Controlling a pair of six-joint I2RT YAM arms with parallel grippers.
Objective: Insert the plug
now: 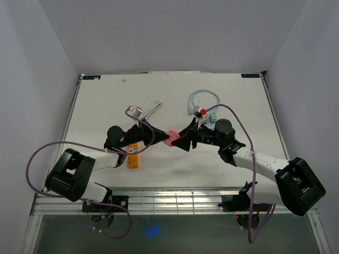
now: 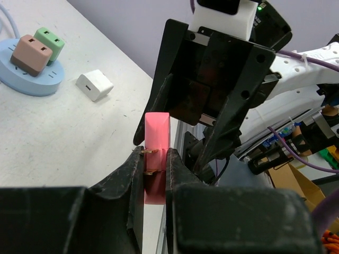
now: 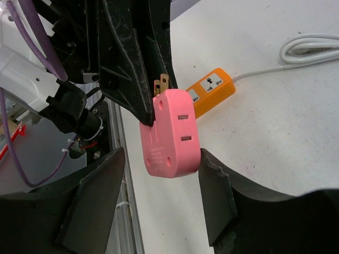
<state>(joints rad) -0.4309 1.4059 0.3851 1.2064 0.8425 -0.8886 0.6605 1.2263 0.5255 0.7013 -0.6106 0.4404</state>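
A pink plug point(image 1: 170, 136) with two brass prongs hangs above the table between the two arms. My left gripper point(image 2: 156, 159) is shut on its prong end, the prongs lying against the left finger. My right gripper point(image 3: 160, 159) stands open around the plug's point(image 3: 170, 132) rounded free end. Its right finger point(image 3: 214, 196) touches the plug's side, and a gap remains at the left finger point(image 3: 98, 196). An orange power strip point(image 1: 133, 156) lies on the table below the left arm, its sockets point(image 3: 212, 90) facing up.
A round blue socket base point(image 2: 26, 84) carries a brown-pink adapter point(image 2: 32, 54) and a green one point(image 2: 49, 41) at the back right. A white charger cube point(image 2: 94, 85) lies beside it. A coiled white cable point(image 3: 307, 47) runs from the power strip.
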